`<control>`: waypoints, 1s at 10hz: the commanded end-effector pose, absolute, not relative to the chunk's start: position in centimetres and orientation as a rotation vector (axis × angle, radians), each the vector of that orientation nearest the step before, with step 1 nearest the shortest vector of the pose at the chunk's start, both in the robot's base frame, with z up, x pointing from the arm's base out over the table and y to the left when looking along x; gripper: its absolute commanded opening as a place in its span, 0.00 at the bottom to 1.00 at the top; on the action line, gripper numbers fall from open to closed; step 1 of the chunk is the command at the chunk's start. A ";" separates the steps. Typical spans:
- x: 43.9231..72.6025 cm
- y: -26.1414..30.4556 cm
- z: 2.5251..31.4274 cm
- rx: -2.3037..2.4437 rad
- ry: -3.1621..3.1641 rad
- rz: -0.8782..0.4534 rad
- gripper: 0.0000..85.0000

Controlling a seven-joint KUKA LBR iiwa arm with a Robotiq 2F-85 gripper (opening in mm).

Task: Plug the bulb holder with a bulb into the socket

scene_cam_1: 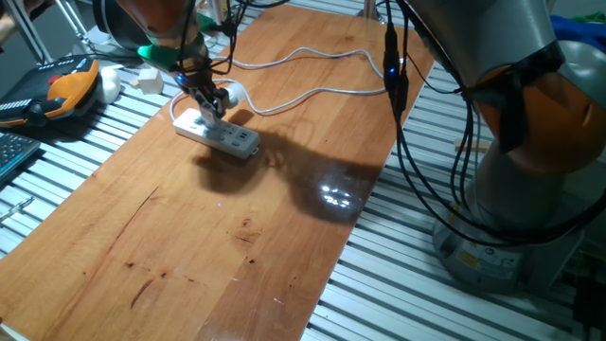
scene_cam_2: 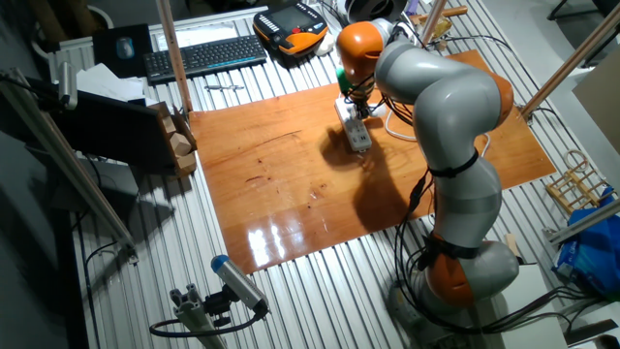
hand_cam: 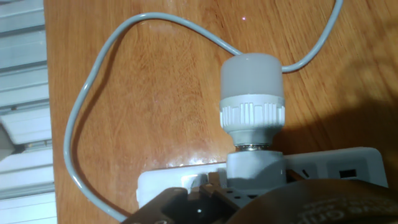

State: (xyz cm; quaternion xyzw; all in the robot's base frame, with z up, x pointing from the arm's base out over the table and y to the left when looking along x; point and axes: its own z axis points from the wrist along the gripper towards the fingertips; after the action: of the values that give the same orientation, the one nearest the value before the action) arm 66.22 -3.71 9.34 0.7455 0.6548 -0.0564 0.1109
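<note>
Claw (hand_cam: pixel 249 208), nearest the hand view's lens: dark fingers low in frame at the holder's base; whether clamped or apart, cannot tell. Bulb holder with a bulb (hand_cam: pixel 253 102): lying across the socket (hand_cam: pixel 348 167), base at an outlet. Socket: on wooden counter (scene_cam_1: pixel 237 246), grey cable (hand_cam: pixel 81 124) looping away. Progress, judged: holder appears at or in the outlet; full seating unconfirmed, release remaining.

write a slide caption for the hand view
Bulb holder sitting over the white power strip, grey cable looping behind.
</note>
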 end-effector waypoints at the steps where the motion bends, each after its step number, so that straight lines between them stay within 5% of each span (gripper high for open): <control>1: 66.3 -3.7 9.8 2.179 1.918 -0.178 0.60; 9: 64.9 -3.2 13.9 2.109 1.984 -0.184 0.60; 10: 64.7 -3.2 14.5 2.094 2.022 -0.157 0.40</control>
State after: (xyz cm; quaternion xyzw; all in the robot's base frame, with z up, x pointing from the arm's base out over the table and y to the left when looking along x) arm 64.72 -3.23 14.55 0.7132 0.6897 -0.0538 0.1128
